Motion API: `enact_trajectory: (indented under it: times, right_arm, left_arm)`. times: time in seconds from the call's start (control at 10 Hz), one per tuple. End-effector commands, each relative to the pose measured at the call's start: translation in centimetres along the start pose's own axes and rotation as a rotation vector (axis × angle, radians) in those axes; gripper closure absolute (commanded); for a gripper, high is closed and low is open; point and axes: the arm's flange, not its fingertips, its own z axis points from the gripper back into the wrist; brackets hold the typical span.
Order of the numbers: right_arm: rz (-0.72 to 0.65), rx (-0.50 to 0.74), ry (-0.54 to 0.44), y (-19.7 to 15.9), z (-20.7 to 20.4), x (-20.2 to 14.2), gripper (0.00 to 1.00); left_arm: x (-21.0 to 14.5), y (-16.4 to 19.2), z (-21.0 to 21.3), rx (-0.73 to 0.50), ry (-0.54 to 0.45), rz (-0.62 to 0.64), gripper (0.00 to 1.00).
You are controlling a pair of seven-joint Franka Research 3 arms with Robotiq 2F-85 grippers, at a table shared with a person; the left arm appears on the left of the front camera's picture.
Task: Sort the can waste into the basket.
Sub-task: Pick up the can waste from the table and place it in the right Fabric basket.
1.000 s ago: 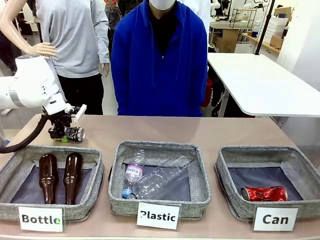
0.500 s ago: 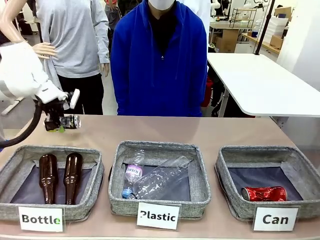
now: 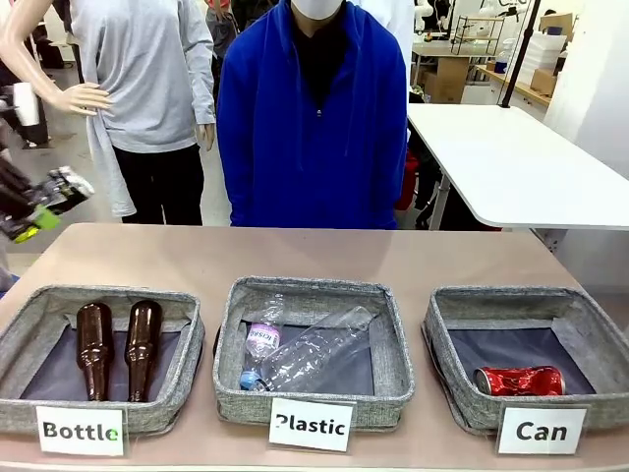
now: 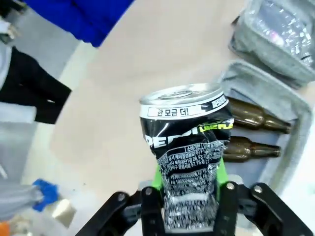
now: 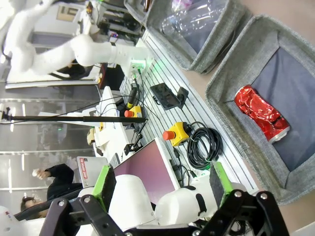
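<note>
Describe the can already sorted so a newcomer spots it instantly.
Three grey baskets line the table's near edge; take the one at the robot's right, the basket with the "Can" card. The red can lies on its side near the front wall, crushed, shiny, alone; the neighbouring baskets hold clear plastic and brown glass.

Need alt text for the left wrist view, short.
The left gripper is shut on a crushed black-and-silver can, held up above the tan table. Beyond it, two brown glass bottles lie in a grey fabric basket.
</note>
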Motion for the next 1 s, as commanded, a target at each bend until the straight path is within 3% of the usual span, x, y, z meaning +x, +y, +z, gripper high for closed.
enact_trajectory:
  times: [0.0,0.2,0.3,0.7,0.8,0.9]
  right_arm:
    - [0.016,-0.001,0.012,0.1,0.1,0.0,0.00]
    - [0.016,-0.001,0.012,0.1,0.1,0.0,0.00]
    - [0.016,-0.001,0.012,0.1,0.1,0.0,0.00]
    - [0.016,-0.001,0.012,0.1,0.1,0.0,0.00]
    - [0.016,-0.001,0.012,0.1,0.1,0.0,0.00]
    - [0.000,0.000,0.000,0.0,0.0,0.0,0.00]
  left_arm:
    - [-3.0,-7.6,-0.5,0.105,-0.028,0.000,0.96]
    - [-4.7,-11.3,-1.2,0.127,-0.047,-0.022,0.96]
    - [-3.7,-7.3,-0.4,0.067,-0.050,-0.008,0.96]
    - [-3.7,-7.3,-0.4,0.067,-0.050,-0.008,0.96]
    - [-3.9,-7.6,-0.5,0.062,-0.050,-0.026,0.56]
    - [-2.7,-8.4,-0.7,0.057,-0.091,0.047,0.56]
